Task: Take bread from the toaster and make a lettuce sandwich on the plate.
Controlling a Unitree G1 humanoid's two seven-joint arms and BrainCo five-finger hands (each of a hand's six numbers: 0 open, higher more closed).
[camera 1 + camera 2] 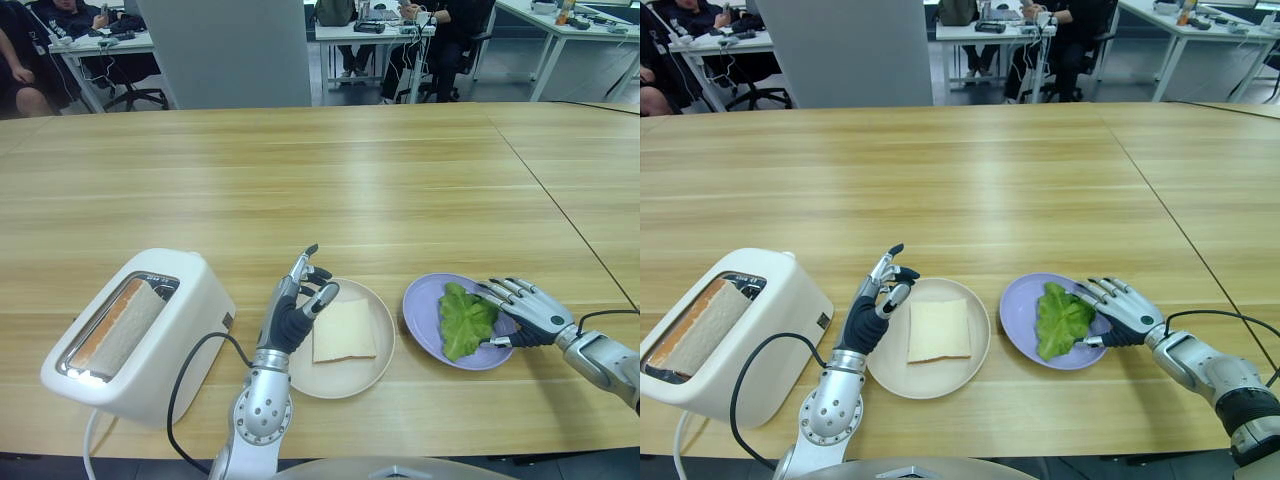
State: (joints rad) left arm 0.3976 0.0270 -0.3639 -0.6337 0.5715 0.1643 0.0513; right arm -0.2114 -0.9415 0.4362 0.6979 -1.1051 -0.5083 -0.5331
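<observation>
A white toaster (140,335) stands at the front left with one slice of bread (122,327) in its slot. A second bread slice (343,330) lies flat on the beige plate (380,370). My left hand (298,305) hovers at the plate's left rim, fingers spread and holding nothing. To the right, a lettuce leaf (465,318) rests on a purple plate (425,325). My right hand (525,312) lies at that plate's right edge, its fingertips touching the leaf without closing on it.
My left arm's black cable (195,375) loops over the table front, next to my left forearm. The wooden table (320,190) stretches far behind the plates. Desks, chairs and seated people are in the room beyond.
</observation>
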